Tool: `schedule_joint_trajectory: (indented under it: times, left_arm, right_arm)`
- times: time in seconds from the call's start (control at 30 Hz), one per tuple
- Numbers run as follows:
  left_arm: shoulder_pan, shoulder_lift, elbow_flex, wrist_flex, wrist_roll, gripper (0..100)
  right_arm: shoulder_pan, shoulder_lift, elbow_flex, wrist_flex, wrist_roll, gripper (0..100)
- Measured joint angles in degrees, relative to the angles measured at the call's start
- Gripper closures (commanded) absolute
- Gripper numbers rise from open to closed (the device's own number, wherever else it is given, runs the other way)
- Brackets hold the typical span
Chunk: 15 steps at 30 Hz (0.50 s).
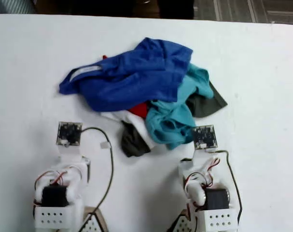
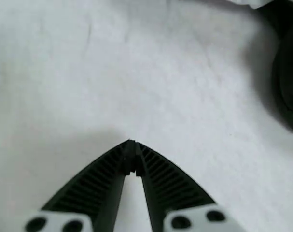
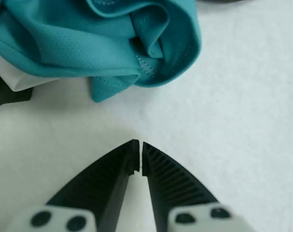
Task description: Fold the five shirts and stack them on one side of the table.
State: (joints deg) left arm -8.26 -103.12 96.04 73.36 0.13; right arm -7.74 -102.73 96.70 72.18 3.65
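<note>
Overall: the shirts lie unfolded in one crumpled heap at the middle of the table, just beyond the two arms.
Blue shirt: topmost and largest, royal blue, rumpled, spreading over the far and left part of the heap, with a pale collar band showing at its left end.
Teal shirt: bunched in thick folds on the near right of the heap, tucked partly under the blue one; the right wrist view shows a fine mesh weave and a stitched hem.
Red shirt: a small patch showing between blue and teal.
White shirt: a thin edge showing under the near side of the heap.
Dark shirt: a blackish flap sticking out toward the arms; another dark patch shows at the heap's right edge, and I cannot tell whether it is the same garment.
Left gripper: fingers closed tip to tip, gripping nothing, over bare table to the left of the dark flap.
Right gripper: fingers together with a hairline slit, holding nothing, just short of the teal folds.
</note>
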Motion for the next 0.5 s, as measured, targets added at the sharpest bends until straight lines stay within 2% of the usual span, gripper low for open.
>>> schedule_joint_trajectory:
  times: [0.23, 0.37, 0.5]
  left_arm:
    - [-0.2, 0.0, 0.0, -1.0, 0.0, 97]
    - [-0.2, 0.0, 0.0, -7.0, 0.0, 97]
    - [-0.2, 0.0, 0.0, -17.1, 0.0, 97]
  right_arm:
    - [0.0, 0.0, 0.0, 0.0, 0.0, 97.8]
    - [0.0, 0.0, 0.0, 0.0, 0.0, 97.8]
    - [0.0, 0.0, 0.0, 0.0, 0.0, 97.8]
